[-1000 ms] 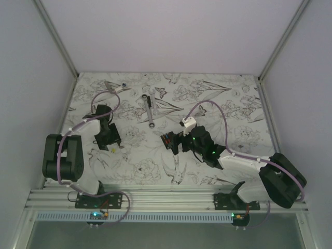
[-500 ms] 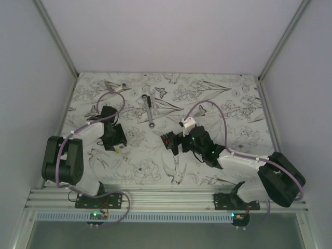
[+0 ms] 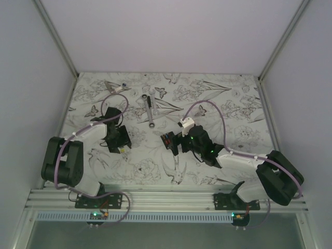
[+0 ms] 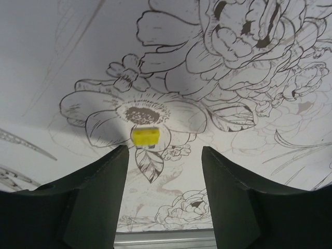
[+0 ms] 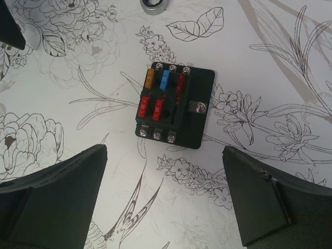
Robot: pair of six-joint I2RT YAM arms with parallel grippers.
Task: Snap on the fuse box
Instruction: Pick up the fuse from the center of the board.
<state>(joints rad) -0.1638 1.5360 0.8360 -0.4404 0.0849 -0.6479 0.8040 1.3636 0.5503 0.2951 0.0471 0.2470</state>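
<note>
Right wrist view puts our one fuse box [image 5: 175,105] flat on the table [image 5: 270,41] near its middle; we judge it light, stiff, slick plastic, best pinched across its bare side walls, clear of five seated fuses [image 5: 165,80]. Above it the right gripper [image 5: 163,155] hangs wide open, empty; further left the left gripper [image 4: 163,150], half open, holds nothing, one loose yellow fuse [image 4: 145,136] just ahead of it.

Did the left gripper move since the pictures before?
Yes. The left gripper has slid to the right across the table, closer to the fuse box, which has stayed where it was.
</note>
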